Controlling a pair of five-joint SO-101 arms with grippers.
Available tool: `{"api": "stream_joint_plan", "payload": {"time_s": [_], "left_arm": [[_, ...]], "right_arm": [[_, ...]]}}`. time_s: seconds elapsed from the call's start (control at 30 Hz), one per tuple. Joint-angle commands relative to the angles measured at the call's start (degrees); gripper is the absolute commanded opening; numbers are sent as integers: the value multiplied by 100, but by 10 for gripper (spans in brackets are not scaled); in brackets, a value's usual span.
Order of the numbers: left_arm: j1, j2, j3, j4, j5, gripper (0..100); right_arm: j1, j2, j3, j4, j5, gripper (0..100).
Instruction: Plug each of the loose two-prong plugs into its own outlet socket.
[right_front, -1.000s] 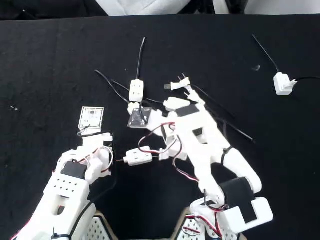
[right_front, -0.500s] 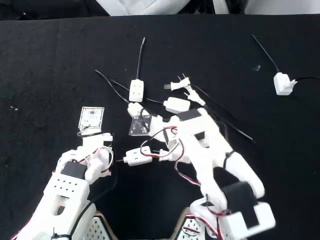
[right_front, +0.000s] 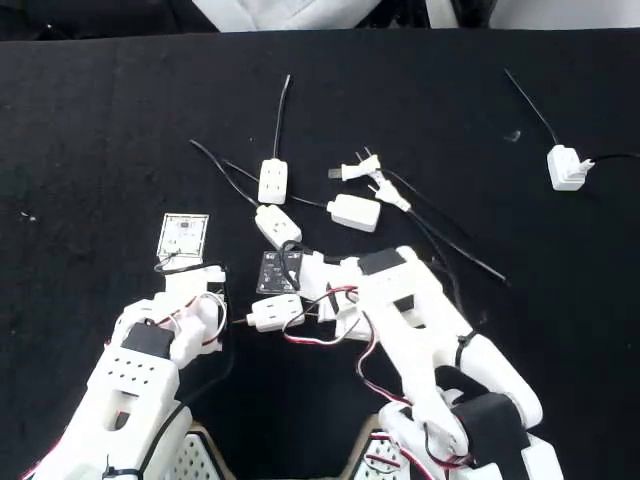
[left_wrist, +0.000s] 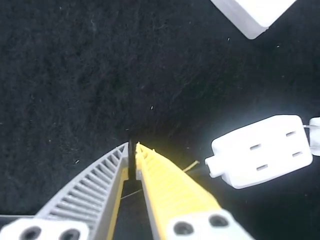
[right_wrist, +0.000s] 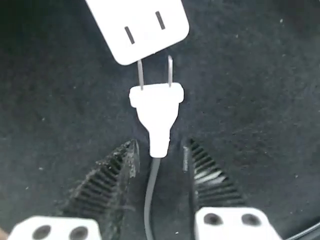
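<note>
On black table (right_wrist: 260, 75), right gripper (right_wrist: 159, 150) straddles loose plug (right_wrist: 156, 112)

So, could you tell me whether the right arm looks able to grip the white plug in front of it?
Probably yes: the right gripper is open, fingers either side of the plug with nothing between; the prongs sit at the outlet socket.

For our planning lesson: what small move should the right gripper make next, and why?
Probably close the right gripper on the plug: its jaws stand open on either side of the plug's tail, and the prongs show mostly bare outside the outlet.
</note>
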Motion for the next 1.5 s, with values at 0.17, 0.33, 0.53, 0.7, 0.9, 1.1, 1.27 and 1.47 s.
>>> {"api": "stream_joint_plan", "payload": {"time_s": [0.17,0.33,0.53,0.7,0.9,1.1,1.27,1.47], "left_arm": [[13,-97,-92,-70,-70,37],[13,-97,-92,-70,-70,37],[13,-97,-84,-70,-70,37],[13,-97,-92,-70,-70,37],[13,-97,-92,-70,-70,37],[13,-97,-92,-70,-70,37],[-40,-105,-127,-62,-70,35],[-277,-105,-1024,941,-79,36]], "right_arm": [[-44,-154,-31,-334,-35,159],[-26,708,-409,-369,-35,158],[202,1376,-1121,202,-44,155],[571,1376,-1297,422,158,130],[580,1393,-1323,369,176,83],[721,875,-1481,712,-62,11],[712,-760,-1552,1336,-281,11],[624,-2818,-1305,1468,-747,11]]}}
